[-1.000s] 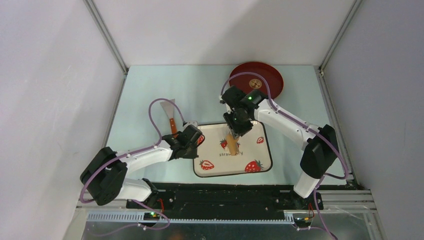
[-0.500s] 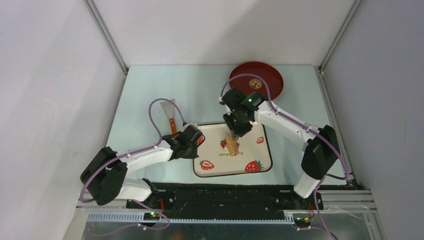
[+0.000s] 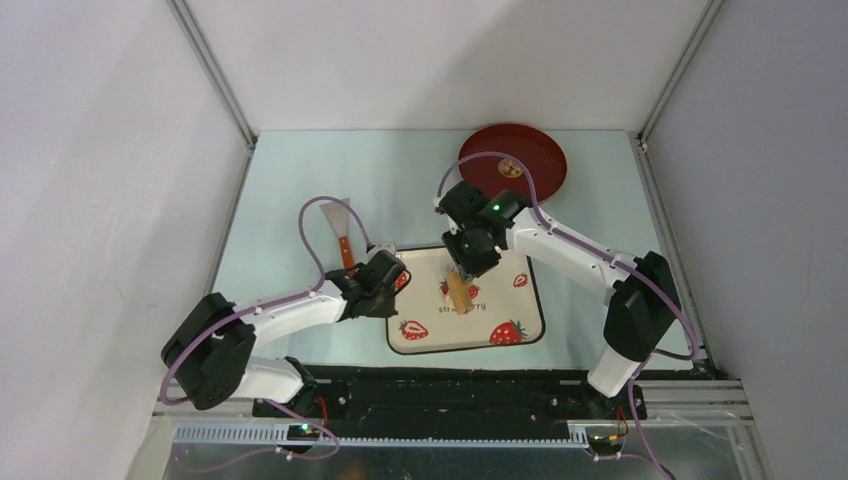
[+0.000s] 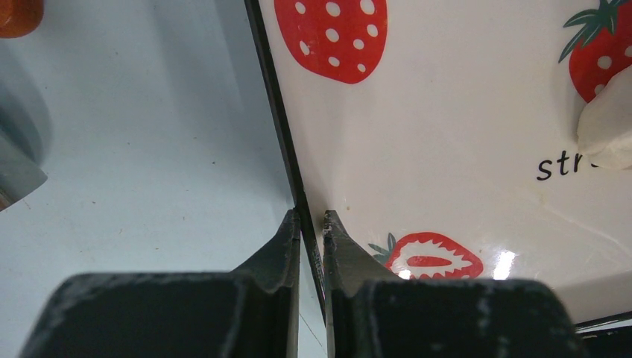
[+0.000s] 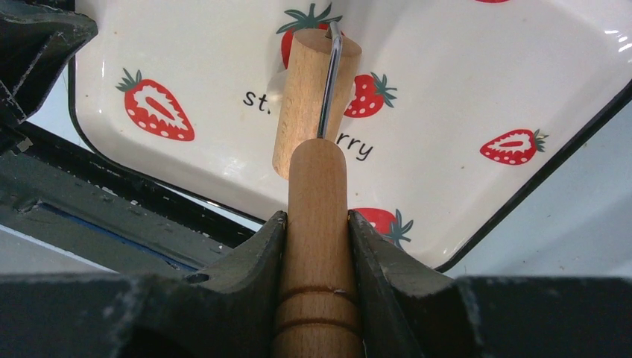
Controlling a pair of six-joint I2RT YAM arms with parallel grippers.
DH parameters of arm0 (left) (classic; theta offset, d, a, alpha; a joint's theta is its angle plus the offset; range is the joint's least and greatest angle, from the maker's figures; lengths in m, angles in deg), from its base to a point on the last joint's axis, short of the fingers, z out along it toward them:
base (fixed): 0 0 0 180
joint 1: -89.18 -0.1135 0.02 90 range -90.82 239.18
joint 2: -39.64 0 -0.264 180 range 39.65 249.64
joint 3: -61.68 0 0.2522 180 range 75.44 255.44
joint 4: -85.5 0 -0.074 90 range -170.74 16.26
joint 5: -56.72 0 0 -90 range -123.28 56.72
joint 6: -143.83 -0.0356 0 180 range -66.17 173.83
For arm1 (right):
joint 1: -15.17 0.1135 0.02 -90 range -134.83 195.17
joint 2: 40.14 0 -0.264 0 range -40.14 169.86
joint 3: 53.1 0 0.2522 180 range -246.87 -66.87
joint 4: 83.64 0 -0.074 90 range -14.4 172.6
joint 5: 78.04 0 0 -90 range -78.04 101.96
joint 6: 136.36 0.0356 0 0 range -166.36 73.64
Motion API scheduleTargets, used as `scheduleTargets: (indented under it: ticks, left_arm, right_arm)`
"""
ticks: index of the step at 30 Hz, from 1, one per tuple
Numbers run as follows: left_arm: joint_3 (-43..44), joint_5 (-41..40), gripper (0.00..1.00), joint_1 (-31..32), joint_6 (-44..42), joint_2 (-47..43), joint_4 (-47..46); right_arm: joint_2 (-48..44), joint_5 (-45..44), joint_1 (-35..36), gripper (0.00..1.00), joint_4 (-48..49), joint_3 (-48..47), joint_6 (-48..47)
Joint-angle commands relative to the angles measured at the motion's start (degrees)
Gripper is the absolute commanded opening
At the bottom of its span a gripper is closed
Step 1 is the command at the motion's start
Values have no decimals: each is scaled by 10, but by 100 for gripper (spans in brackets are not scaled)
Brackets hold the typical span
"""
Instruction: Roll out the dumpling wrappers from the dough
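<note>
The right gripper [image 5: 317, 224] has lowered the roller [image 5: 313, 97] slightly over the strawberry plate [image 4: 447, 112] since a second ago. The dough [image 4: 607, 123], a cream-white lump, lies on that plate at the roller's drum, just ahead of the right gripper, whose jaws clamp the wooden handle. The left gripper [image 4: 311, 224] pinches the plate's left rim, apart from the dough. The red tray [image 3: 513, 158] sits beyond.
</note>
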Motion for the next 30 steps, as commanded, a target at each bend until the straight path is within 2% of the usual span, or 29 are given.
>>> scheduleTargets:
  ticks: [1, 18, 30]
  left_arm:
    - [-12, 15, 8, 12, -4, 24, 44]
    - [-10, 11, 8, 14, -3, 25, 46]
    - [-8, 10, 8, 16, -3, 27, 48]
  right_arm:
    - [49, 36, 25, 0, 33, 52, 19]
    - [115, 13, 24, 0, 26, 84, 31]
    - [147, -40, 21, 0, 5, 96, 39]
